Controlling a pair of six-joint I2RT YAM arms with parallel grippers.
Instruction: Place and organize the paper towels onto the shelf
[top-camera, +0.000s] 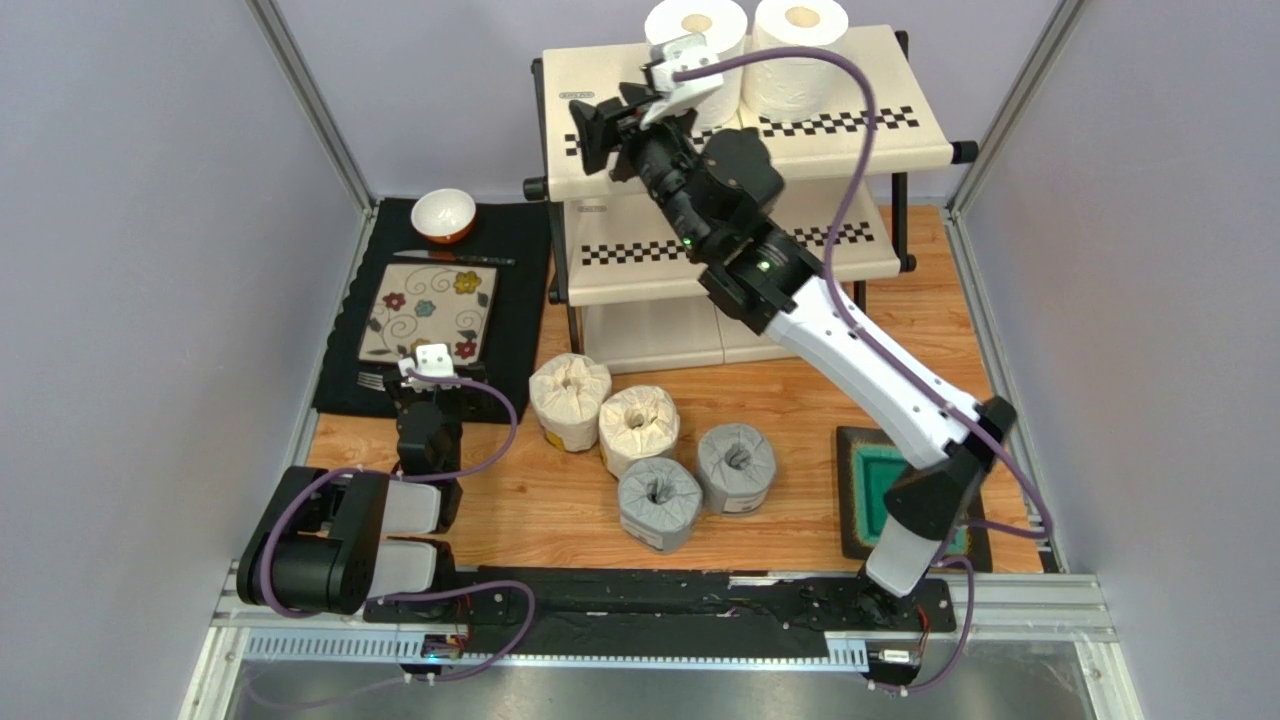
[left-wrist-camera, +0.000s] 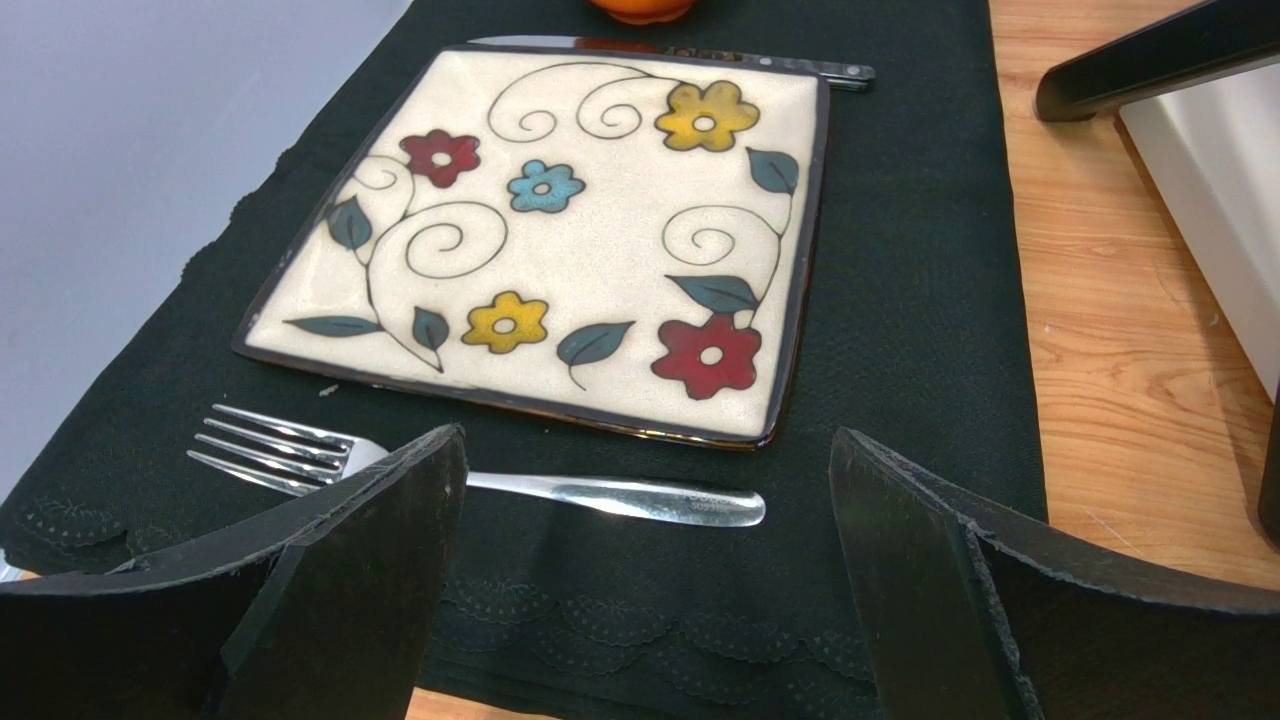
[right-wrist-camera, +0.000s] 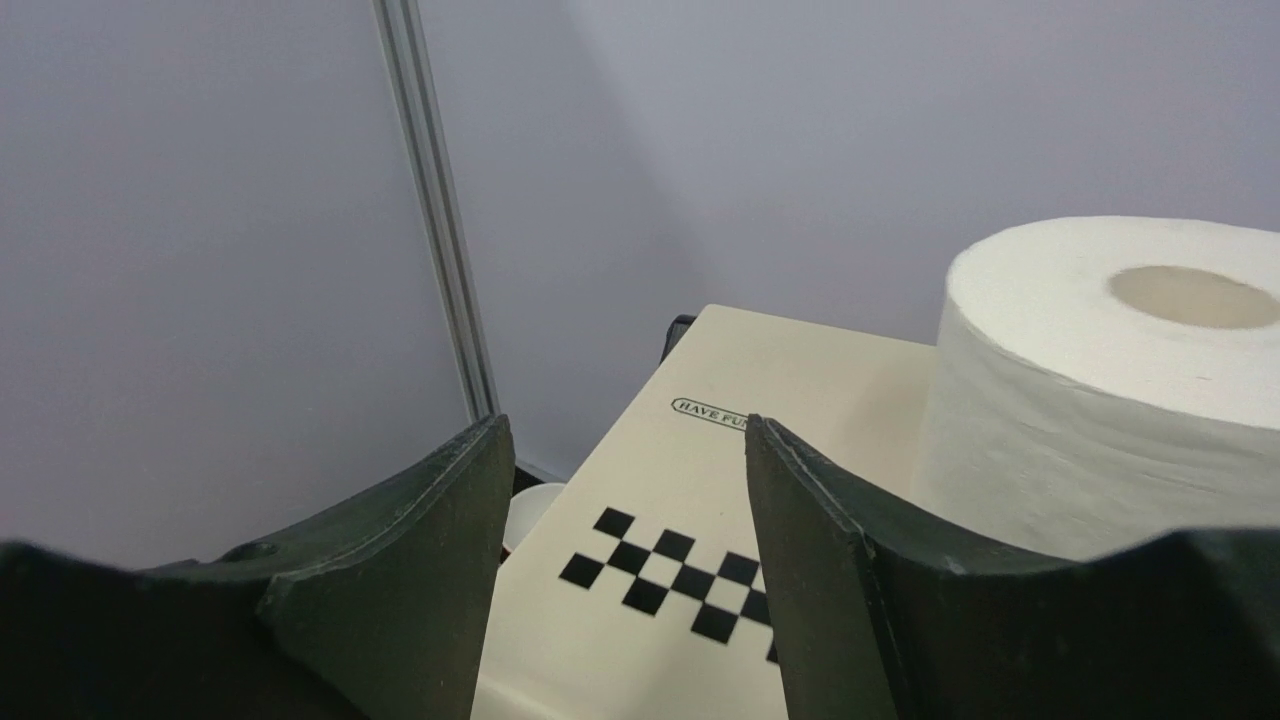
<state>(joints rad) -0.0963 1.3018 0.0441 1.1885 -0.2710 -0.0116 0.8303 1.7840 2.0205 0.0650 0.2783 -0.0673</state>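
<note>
Two plain white paper towels (top-camera: 696, 33) (top-camera: 800, 53) stand upright at the back of the shelf's top panel (top-camera: 601, 90). One of them shows at the right of the right wrist view (right-wrist-camera: 1112, 390). My right gripper (top-camera: 597, 135) is open and empty. It hovers over the top tier's front left corner (right-wrist-camera: 781, 375), just left of the white rolls. Two cream-wrapped rolls (top-camera: 570, 399) (top-camera: 639, 428) and two grey-wrapped rolls (top-camera: 658, 501) (top-camera: 735, 467) sit on the wooden table in front of the shelf. My left gripper (left-wrist-camera: 646, 443) is open and empty, low over a black mat.
A floral square plate (left-wrist-camera: 556, 225) lies on the black mat (top-camera: 519, 285) at the left, with a fork (left-wrist-camera: 601, 495) near my left fingers and a knife (left-wrist-camera: 676, 53) behind it. A white-and-orange bowl (top-camera: 443, 213) sits behind the plate. A green tray (top-camera: 872, 480) lies at the right.
</note>
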